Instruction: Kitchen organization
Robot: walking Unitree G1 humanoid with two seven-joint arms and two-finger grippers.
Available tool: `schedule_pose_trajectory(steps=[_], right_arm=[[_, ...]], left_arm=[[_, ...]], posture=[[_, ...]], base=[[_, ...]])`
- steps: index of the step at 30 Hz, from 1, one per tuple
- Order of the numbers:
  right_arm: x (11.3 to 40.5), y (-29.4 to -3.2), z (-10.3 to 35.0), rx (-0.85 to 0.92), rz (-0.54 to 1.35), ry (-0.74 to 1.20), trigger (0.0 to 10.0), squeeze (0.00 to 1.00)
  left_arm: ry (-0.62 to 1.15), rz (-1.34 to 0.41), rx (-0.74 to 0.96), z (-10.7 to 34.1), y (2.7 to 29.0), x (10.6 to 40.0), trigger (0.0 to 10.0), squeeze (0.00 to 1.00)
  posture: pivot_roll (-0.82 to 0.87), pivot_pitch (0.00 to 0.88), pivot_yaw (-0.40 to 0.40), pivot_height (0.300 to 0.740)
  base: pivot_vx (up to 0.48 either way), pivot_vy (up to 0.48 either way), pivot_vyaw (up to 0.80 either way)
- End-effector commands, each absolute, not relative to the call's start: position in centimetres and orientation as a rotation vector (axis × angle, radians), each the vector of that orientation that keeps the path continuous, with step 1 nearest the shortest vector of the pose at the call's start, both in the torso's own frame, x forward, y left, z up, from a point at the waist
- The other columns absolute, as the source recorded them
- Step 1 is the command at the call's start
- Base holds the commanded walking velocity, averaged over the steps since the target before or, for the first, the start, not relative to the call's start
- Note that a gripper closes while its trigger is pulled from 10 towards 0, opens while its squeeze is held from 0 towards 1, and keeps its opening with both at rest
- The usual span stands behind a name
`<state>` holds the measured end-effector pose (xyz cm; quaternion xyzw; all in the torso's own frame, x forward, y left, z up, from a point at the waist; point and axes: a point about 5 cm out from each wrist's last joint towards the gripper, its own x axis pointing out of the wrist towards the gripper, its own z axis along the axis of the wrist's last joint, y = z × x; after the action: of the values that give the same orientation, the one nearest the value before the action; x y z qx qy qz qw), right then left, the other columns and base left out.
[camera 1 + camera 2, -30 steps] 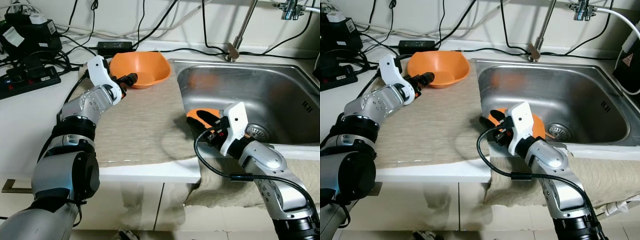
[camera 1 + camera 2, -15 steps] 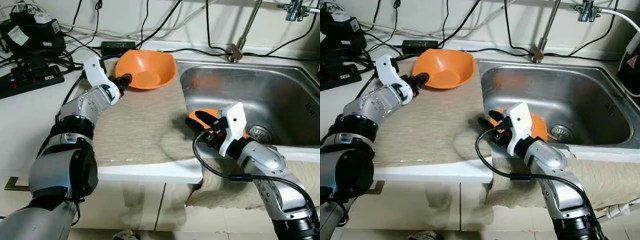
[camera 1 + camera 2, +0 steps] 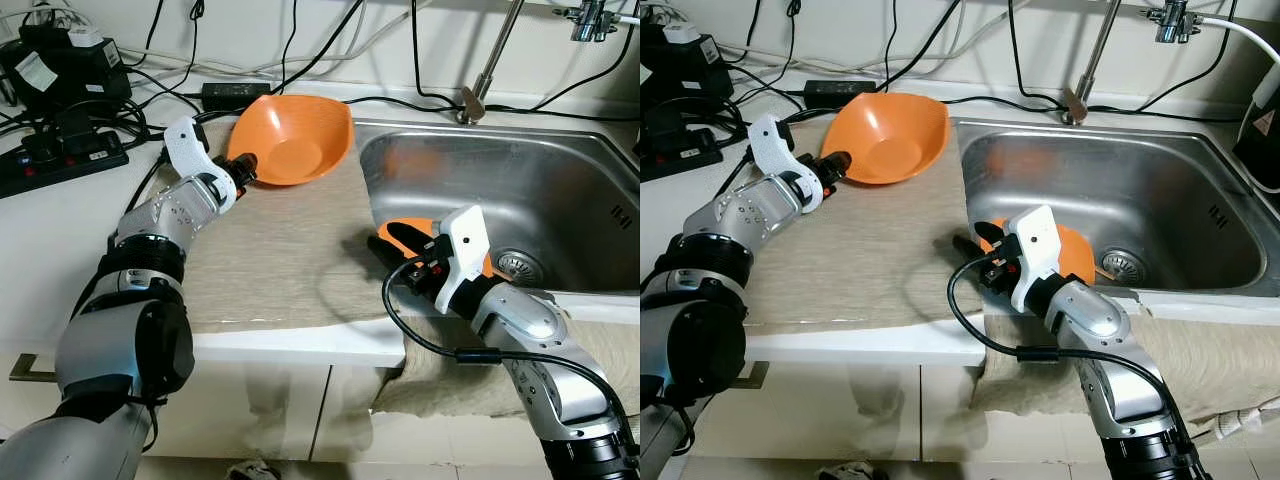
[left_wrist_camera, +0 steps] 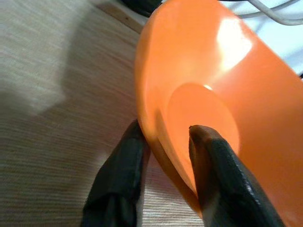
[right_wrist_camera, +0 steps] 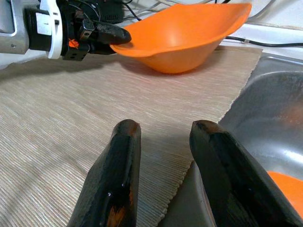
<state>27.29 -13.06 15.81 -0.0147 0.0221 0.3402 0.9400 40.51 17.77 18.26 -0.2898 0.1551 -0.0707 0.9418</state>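
Pincer of the left arm (image 3: 243, 170) grips the near rim of an orange bowl (image 3: 295, 140), one black finger (image 4: 215, 177) inside the wall and the other outside, as the left wrist view shows. That bowl sits tilted at the back of a beige mat (image 3: 280, 250) on the white bench (image 3: 50, 240), just beside the sink's left edge, with its gripped side tipped down. Right pincer (image 3: 975, 252) hovers over the sink's front left corner, its two fingers (image 5: 118, 175) parted a little with nothing between them, pointing across the mat toward the bowl. Under the right wrist, a second orange dish (image 3: 1072, 250) lies in the steel sink (image 3: 540, 190) near the drain (image 3: 516, 264). A faucet pipe (image 3: 490, 55) rises from the bench's back edge behind the sink. Black cables (image 3: 300, 40) and a power strip (image 3: 60, 155) crowd the bench's back left corner. A cloth (image 3: 1230, 365) hangs over the front edge below the sink.
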Motion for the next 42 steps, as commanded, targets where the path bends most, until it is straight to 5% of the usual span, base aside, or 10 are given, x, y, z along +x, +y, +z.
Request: schedule_pose_trajectory(steps=[1,21,22,28,42], right_arm=[[27.2,-13.1,15.8,-0.028,0.689,0.053,10.0,0.00],[27.6,-13.3,16.1,0.000,0.649,0.035,10.0,0.00],[28.7,-13.9,17.8,0.086,0.552,-0.052,10.0,1.00],[31.5,-15.1,22.3,0.283,0.360,-0.242,10.0,1.00],[33.0,-13.8,23.4,0.321,0.407,-0.230,10.0,1.00]], left_arm=[[0.324,-0.151,-0.610,18.0,17.8,40.3,0.0,0.00],[0.205,-0.196,-0.654,19.9,17.7,40.4,0.0,0.00],[0.124,-0.247,-0.618,21.7,17.7,39.9,0.0,0.00],[-0.041,-0.486,-0.586,25.7,15.8,36.3,0.0,0.00],[-0.098,-0.597,-0.591,26.7,14.6,33.4,0.0,0.00]], posture=[[-0.07,0.000,-0.006,0.740],[-0.07,0.000,-0.012,0.740],[-0.07,0.000,-0.005,0.740],[-0.06,0.000,-0.018,0.740],[-0.05,0.000,-0.035,0.740]], base=[[0.000,0.000,0.00],[0.000,0.000,0.00],[0.000,0.000,0.00],[0.000,0.000,0.00],[0.000,0.000,0.00]])
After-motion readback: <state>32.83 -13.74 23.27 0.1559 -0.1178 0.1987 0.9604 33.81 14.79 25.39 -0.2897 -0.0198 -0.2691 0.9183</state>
